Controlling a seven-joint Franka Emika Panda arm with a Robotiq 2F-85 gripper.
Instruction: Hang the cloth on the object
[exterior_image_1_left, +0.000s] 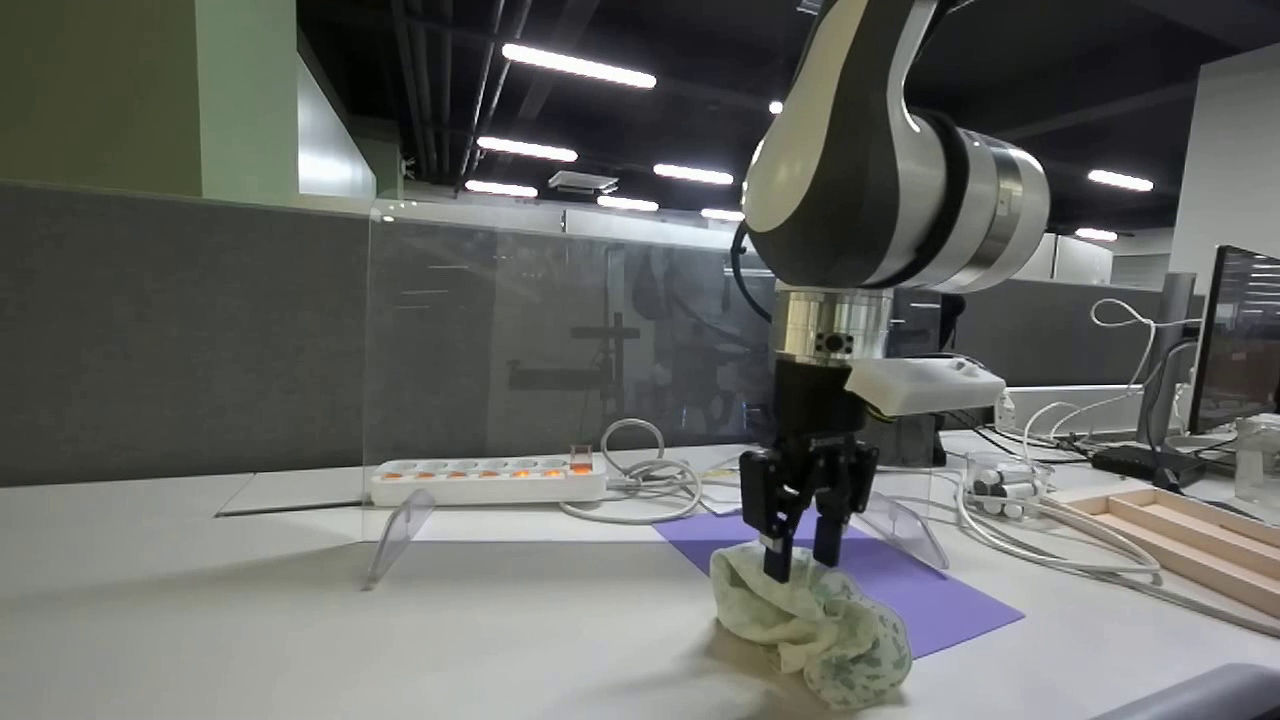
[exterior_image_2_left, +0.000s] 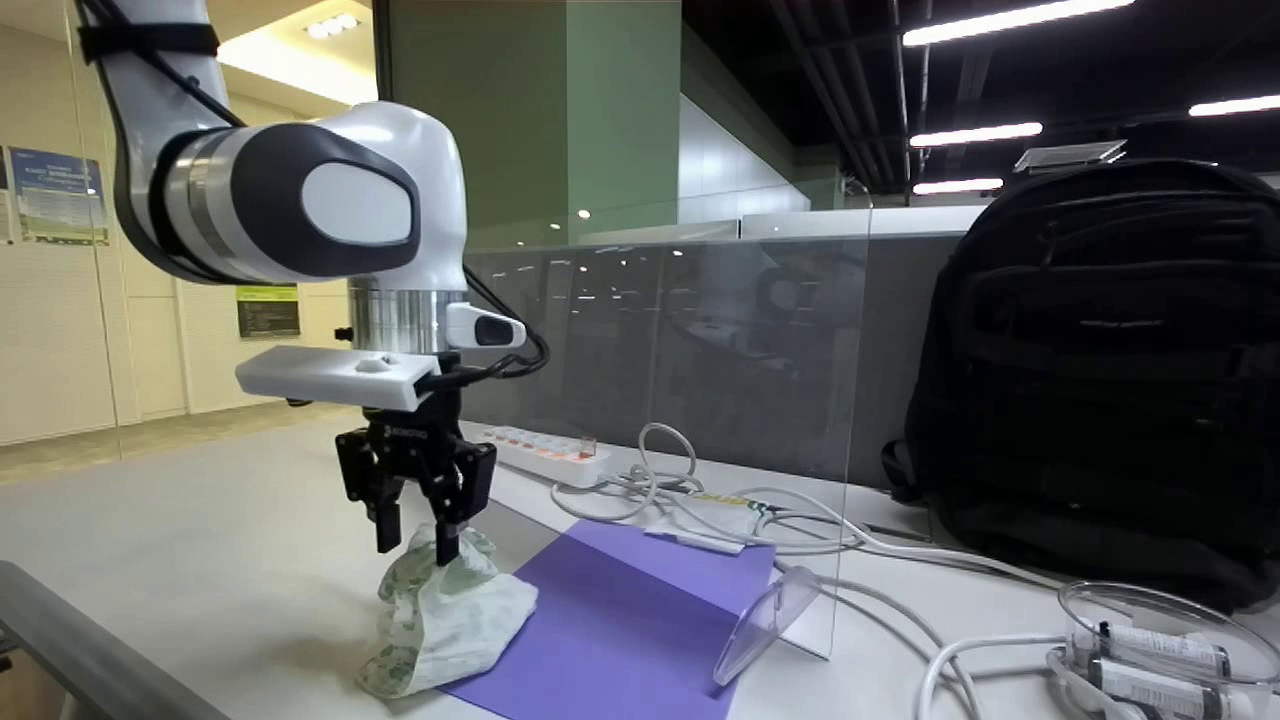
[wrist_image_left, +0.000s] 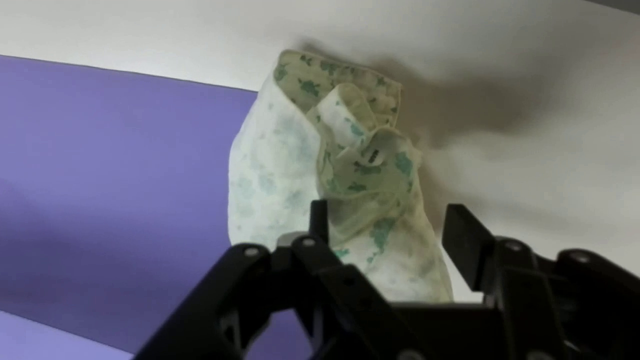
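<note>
A pale cloth with green print lies crumpled in a heap, partly on the white table and partly on a purple sheet; it shows in both exterior views (exterior_image_1_left: 850, 640) (exterior_image_2_left: 460, 620) and in the wrist view (wrist_image_left: 275, 165). My gripper (exterior_image_1_left: 802, 555) (exterior_image_2_left: 417, 542) points down just above the cloth. In the wrist view my gripper (wrist_image_left: 387, 220) is open, with cloth visible below and between its fingers and nothing held. Whether a fingertip touches the cloth I cannot tell. A clear upright panel (exterior_image_1_left: 440, 370) (exterior_image_2_left: 770, 350) stands on clear feet behind the cloth.
The purple sheet (exterior_image_1_left: 950, 595) (exterior_image_2_left: 620, 640) (wrist_image_left: 125, 165) runs under the panel. A white power strip (exterior_image_1_left: 490, 485) and looped cables (exterior_image_1_left: 660, 490) lie behind the panel. A clear cup with small bottles (exterior_image_2_left: 1160, 660), a wooden tray (exterior_image_1_left: 1170, 530) and a black backpack (exterior_image_2_left: 1110, 400) stand nearby.
</note>
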